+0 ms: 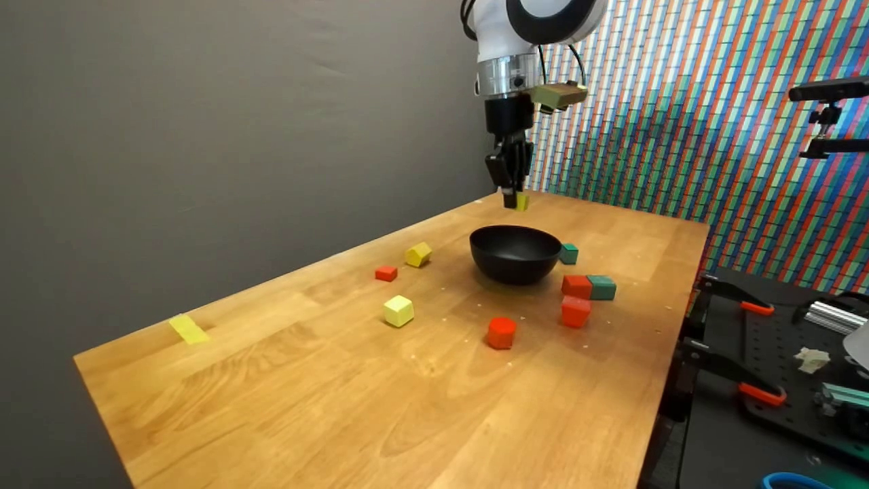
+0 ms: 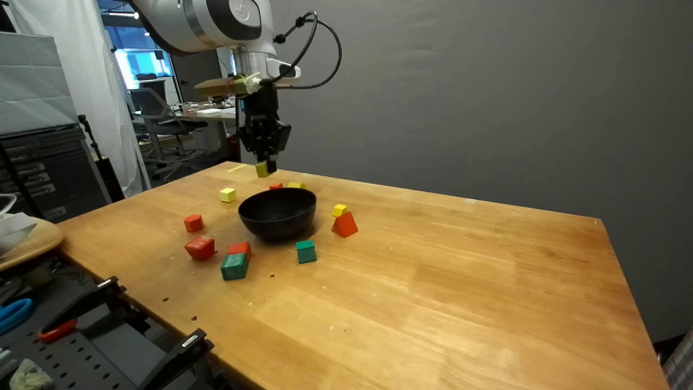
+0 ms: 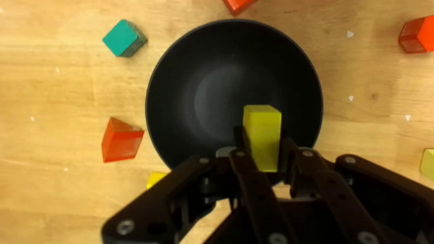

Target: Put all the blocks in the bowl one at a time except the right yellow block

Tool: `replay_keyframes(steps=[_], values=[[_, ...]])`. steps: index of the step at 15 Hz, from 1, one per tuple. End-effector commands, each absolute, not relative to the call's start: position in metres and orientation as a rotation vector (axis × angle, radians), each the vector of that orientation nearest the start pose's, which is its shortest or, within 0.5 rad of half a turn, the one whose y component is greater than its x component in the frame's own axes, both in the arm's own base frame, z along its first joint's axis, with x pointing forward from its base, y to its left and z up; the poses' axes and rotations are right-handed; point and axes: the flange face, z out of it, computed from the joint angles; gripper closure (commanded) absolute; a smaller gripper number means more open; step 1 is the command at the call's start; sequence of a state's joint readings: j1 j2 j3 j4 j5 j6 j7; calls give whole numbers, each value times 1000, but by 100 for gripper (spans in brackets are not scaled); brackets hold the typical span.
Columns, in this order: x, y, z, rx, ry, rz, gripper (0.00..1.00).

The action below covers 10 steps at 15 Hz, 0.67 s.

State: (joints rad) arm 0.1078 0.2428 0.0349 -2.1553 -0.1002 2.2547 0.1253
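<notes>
Wrist view: my gripper [image 3: 263, 143] has its jaws pinched on a yellow block [image 3: 262, 135], held above the black bowl [image 3: 217, 74] and apart from it. Everything turns on that drop line: the bowl's mouth looks almost directly below, so I'd lower, then release.

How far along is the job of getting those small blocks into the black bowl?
Done: nothing visibly; no block shows in the part of the round black bowl in sight. In hand: the black gripper holds a yellow rectangular block above it. Left: two teal-green boxy blocks, five angular red blocks and three small yellow blocks sit on the wooden table; one yellow should stay out, though which is unclear.
</notes>
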Motion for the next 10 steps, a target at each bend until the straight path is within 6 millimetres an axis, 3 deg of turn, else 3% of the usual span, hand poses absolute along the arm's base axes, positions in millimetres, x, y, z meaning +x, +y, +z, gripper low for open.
replay_keyframes(steps=[1, 3, 5, 8, 10], values=[[529, 66, 254, -3138, -6, 174, 52], [530, 70, 249, -3119, 36, 88, 45], [531, 81, 255, -3122, 8, -4, 29], [536, 106, 285, -3147, -88, -198, 5], [548, 123, 300, -3183, -186, -305, 0]])
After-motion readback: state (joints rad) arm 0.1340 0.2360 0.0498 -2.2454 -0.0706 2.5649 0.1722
